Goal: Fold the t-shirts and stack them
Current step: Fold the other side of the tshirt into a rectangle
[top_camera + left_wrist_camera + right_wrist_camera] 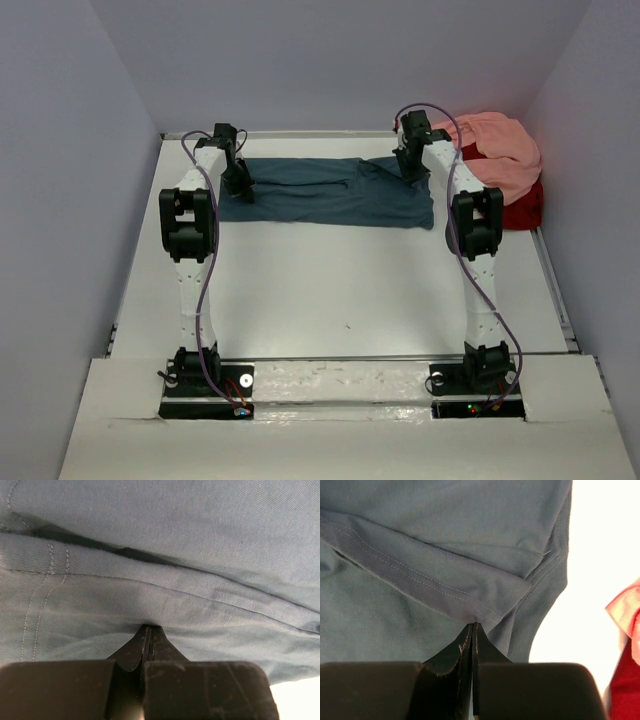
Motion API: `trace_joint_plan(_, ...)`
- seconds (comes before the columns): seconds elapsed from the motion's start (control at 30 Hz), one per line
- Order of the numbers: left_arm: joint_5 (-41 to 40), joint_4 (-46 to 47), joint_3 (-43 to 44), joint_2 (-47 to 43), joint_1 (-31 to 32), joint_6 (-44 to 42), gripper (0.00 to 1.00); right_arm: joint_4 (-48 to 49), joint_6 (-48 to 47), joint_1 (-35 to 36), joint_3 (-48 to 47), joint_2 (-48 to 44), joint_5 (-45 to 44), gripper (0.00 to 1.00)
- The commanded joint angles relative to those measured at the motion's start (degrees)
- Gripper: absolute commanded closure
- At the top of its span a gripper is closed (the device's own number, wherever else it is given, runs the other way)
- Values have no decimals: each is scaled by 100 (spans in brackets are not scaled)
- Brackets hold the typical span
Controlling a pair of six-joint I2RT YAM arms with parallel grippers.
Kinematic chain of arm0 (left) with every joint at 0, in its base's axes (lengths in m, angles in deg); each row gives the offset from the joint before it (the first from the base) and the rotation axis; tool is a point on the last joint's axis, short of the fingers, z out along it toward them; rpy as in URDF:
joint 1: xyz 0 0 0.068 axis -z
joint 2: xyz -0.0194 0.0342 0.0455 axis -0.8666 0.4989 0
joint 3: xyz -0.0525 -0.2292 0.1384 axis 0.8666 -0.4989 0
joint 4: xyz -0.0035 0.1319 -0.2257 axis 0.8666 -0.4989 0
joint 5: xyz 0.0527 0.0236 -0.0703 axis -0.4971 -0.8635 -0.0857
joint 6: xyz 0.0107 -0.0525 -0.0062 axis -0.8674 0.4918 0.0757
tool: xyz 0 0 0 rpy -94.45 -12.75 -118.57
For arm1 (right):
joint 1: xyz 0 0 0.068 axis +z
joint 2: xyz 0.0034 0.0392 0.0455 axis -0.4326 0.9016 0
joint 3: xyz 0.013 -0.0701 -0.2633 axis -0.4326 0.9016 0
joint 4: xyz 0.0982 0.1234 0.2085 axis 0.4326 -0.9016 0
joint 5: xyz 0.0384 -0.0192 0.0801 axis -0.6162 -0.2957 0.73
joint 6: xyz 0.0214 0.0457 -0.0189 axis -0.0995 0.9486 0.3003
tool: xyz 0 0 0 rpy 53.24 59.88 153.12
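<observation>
Two arm bases sit at the near edge of a white table enclosed by pale grey walls. At the far side, the left gripper, pressed together, pinches the left end of the blue shirt. The right gripper likewise pinches its right end. The pink shirt lies heaped on the red shirt in the far right corner.

Teal-blue t-shirt, salmon-pink t-shirt, red t-shirt, white table.

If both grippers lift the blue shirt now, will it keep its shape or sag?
Likely sags between left gripper and right gripper: the blue shirt lies creased and doubled over, so floppy. Thin stitched cloth suggests light weight.
</observation>
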Motion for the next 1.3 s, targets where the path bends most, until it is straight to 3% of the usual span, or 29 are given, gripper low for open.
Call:
trace_joint_plan(0.0, -47, -150, 57, 140, 36, -112, 100, 254, 63, 49, -391, 28, -157, 97)
trace_joint_plan(0.87, -74, -80, -286, 25, 27, -138, 100, 2275, -166, 49, -725, 634, -1519, 100)
trace_joint_plan(1.27, -47, -150, -84, 166, 36, -103, 100, 3382, -77, 49, -303, 423, -1485, 98)
